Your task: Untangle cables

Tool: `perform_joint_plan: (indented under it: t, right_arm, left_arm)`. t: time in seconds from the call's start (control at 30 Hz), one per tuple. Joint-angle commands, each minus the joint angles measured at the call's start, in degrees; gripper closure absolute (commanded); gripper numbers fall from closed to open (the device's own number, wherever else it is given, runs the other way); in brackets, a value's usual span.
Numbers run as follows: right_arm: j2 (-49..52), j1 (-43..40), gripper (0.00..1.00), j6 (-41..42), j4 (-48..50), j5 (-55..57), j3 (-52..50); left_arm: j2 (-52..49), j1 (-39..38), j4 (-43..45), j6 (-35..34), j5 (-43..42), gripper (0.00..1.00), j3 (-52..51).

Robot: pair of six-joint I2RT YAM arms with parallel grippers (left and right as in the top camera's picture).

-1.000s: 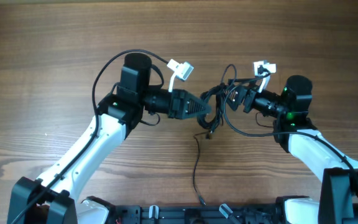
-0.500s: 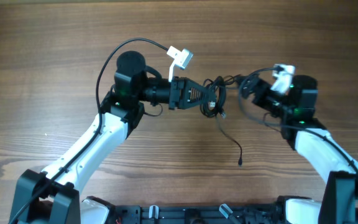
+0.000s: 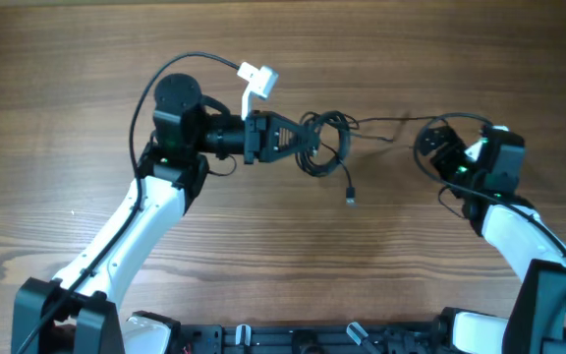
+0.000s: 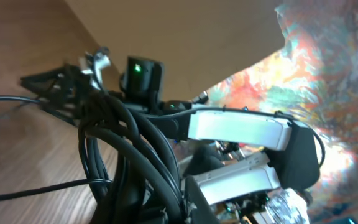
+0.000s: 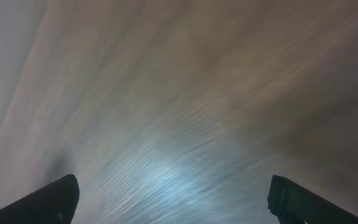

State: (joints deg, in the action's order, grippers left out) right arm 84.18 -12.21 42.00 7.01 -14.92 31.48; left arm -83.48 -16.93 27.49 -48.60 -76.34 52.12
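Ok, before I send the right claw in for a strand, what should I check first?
1. Left claw shut on the cable bundle: ok.
2. Right claw open and empty: ok. Its wrist view shows only blurred table between the fingers.
3. Free end to go for: ok. A plug end trails out below the bundle in the overhead view.
4. Bundle loosened: not ok. The loops sit bunched at the left claw.
5. Thin cord running toward the right arm is free of it: cannot tell.
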Motion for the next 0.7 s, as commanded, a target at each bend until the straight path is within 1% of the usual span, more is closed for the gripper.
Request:
perform_joint_plan:
  t: [0.0,0.1,0.2,0.27,0.33,0.4,0.43,0.5,0.6,0.63,0.67]
  right_arm:
    - [0.79,-3.85,0.0,1.25,-0.46,-1.92,-0.42]
    - [0.79,-4.5,0.0,-0.02,0.2,-9.6,-0.42]
    - [0.79,-4.48,0.0,-8.41,3.69,-24.7,-0.42]
    - [0.79,-4.48,0.0,-16.65,7.28,-38.14,-0.42]
    - [0.79,-4.46,0.0,-21.35,11.06,-49.83,-0.42]
    - [0.79,-4.02,0.0,-24.06,13.73,-57.66,-0.42]
    - [0.79,-3.58,0.0,-23.93,14.38,-58.51,-0.42]
    - [0.79,-1.97,0.0,-22.6,14.4,-56.48,-0.42]
    - [0.79,2.45,0.0,-9.46,13.94,-49.22,-0.42]
    - [0.79,3.8,0.0,-7.13,14.01,-48.17,-0.42]
    - [0.79,5.77,0.0,-7.28,14.21,-47.43,-0.42]
  left_arm:
    - [1.44,1.79,0.55,0.39,2.23,0.96,1.51]
    - [0.76,1.77,0.11,0.35,3.3,0.96,1.51]
    - [0.42,1.77,-2.64,0.35,4.87,0.96,1.51]
    - [0.42,1.77,-4.2,0.26,5.53,0.96,1.51]
    - [0.42,1.77,-4.2,-1.92,5.79,0.96,1.51]
    - [0.42,1.77,-4.15,-6.29,7.8,0.96,1.51]
    - [0.42,1.77,-4.17,-8.52,9.18,0.96,1.51]
    - [0.42,1.73,-4.17,-13.38,11.98,0.96,1.51]
    - [0.42,1.27,-4.2,-25.07,18.34,0.96,1.51]
    - [0.42,1.05,-4.28,-27.98,20.31,0.96,1.51]
    - [0.42,0.9,-5.18,-31.43,24.0,0.96,1.51]
